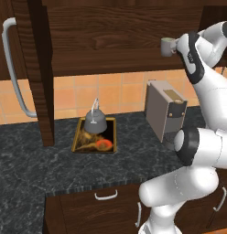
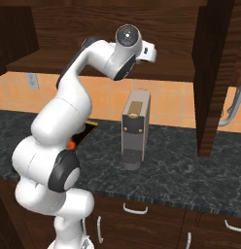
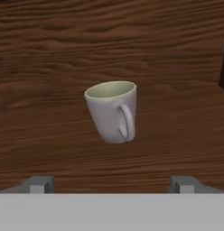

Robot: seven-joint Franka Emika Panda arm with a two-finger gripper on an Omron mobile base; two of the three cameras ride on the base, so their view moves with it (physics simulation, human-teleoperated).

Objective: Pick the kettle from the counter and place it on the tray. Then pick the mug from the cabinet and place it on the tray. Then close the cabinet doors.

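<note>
The grey kettle [image 1: 94,120] stands upright on the far end of the gold-rimmed tray [image 1: 116,137], which lies on the dark counter [image 1: 33,160]. On the open cabinet's shelf [image 1: 115,55] stands the pale mug [image 1: 167,45], right beside the arm's raised hand. In the hand view the mug [image 3: 113,110] is upright a short way ahead, handle turned toward me. My gripper [image 3: 111,184] is open, its fingertips [image 3: 39,184] spread wider than the mug and holding nothing. One open cabinet door [image 1: 40,68] hangs at the left, the other [image 2: 212,73] at the right.
A boxy grey coffee machine [image 1: 165,112] stands on the counter under the mug's shelf, right of the tray. The left door's long bar handle [image 1: 14,68] sticks out. Dark wood drawers [image 1: 106,201] run below the counter edge.
</note>
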